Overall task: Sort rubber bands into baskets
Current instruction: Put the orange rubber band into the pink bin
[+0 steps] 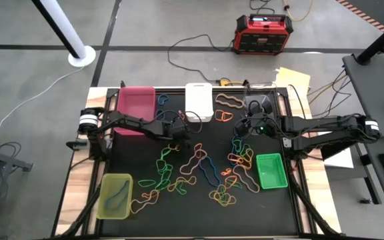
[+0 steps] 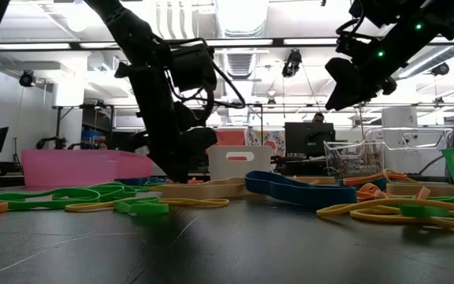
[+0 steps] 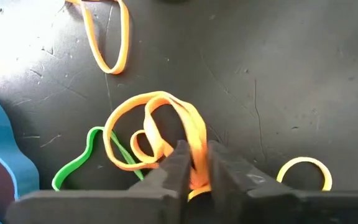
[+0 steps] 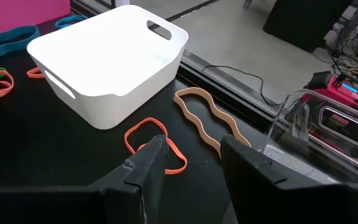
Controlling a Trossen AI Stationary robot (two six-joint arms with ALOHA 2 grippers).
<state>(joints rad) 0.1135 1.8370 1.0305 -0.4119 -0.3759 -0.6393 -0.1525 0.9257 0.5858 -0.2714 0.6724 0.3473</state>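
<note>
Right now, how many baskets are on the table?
5. Pink basket at the back left, white basket back middle, clear basket back right behind the right arm, green basket right, yellow-green basket front left.

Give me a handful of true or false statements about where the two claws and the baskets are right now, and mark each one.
1. The left claw is shut on an orange rubber band. True.
2. The right claw holds a tan band. False: its fingers are open and empty, above the mat near the white basket.
3. The yellow-green basket holds a band. True.
4. The bright green basket sits beside the left arm. False: it sits on the right arm's side.
</note>
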